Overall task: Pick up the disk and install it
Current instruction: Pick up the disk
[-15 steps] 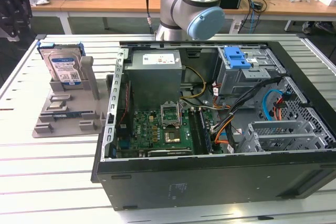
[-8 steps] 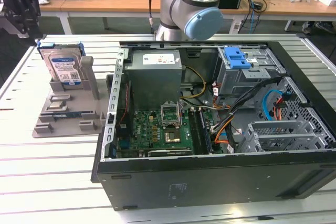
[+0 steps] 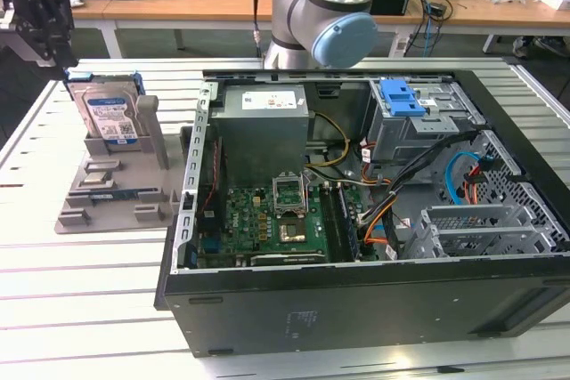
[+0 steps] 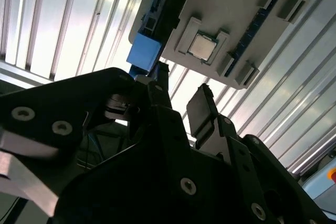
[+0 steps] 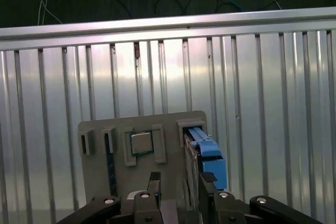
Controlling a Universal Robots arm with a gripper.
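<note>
Black claw (image 5: 178, 182), fingers apart and holding nothing, hangs above the grey holder (image 5: 100, 129), clear of it in the exterior view. The disk (image 3: 107, 111) stands upright on edge in a slot of the holder, with its blue frame around it. A small silver chip (image 5: 140, 142) sits in a pocket of the holder beside the disk. An open computer case (image 3: 356, 309) lies next to the holder on the slatted table (image 3: 80, 291).

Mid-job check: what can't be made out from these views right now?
disk, lower part: exterior view, behind grey holder.
disk label: both wrist views, seen edge-on.
drive bay inside: exterior view, under blue latch bracket.
clearance between gripper and disk: first wrist view, gripper body blocks it.
</note>
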